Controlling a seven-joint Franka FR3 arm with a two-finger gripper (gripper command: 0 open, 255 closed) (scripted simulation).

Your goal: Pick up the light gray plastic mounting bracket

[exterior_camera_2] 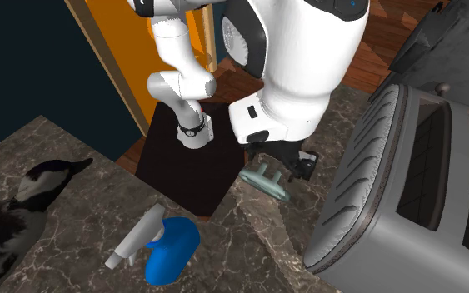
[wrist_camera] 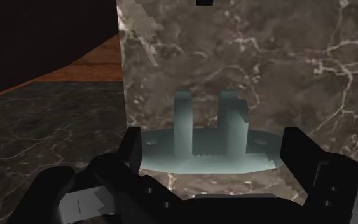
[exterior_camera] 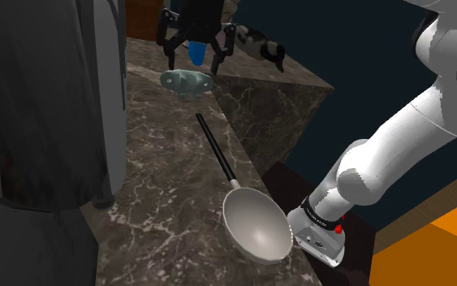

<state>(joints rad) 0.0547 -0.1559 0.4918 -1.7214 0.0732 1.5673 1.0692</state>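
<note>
The pale grey-green mounting bracket lies on the dark marble counter, near the counter's edge. It has a flat oval base and two upright prongs. My black gripper hangs just above it, open. In the wrist view the gripper has its two fingers spread on either side of the base without touching it. In the second exterior view the bracket shows just below the hand.
A metal pan with a black handle lies nearer the stand. A large dark toaster bounds the shoulder view's left. Beyond the bracket, on an adjoining stretch of the marble counter, lie a blue spray bottle and a black-and-white bird figure.
</note>
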